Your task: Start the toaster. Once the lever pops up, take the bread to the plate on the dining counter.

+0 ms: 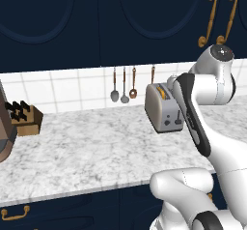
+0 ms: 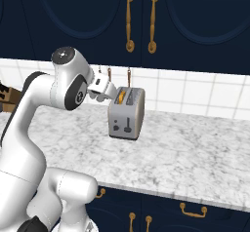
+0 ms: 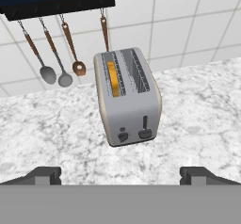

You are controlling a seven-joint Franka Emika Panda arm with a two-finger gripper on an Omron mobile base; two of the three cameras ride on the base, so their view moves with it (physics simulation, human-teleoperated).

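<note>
The counter (image 1: 96, 147) carries the toaster (image 3: 128, 96) near the tiled wall. The bread (image 3: 112, 78) sits in its left slot in the hand view. The gripper (image 3: 120, 173) hangs wide open, empty, short of the toaster.

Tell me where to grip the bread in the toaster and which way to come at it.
Grip the bread by its top edge, coming straight down from above. It stands on edge in one slot of the toaster, so just that narrow orange strip shows; the slot walls cover its faces. Probably set the open gripper with one finger on each face, across the slice's thickness.
</note>
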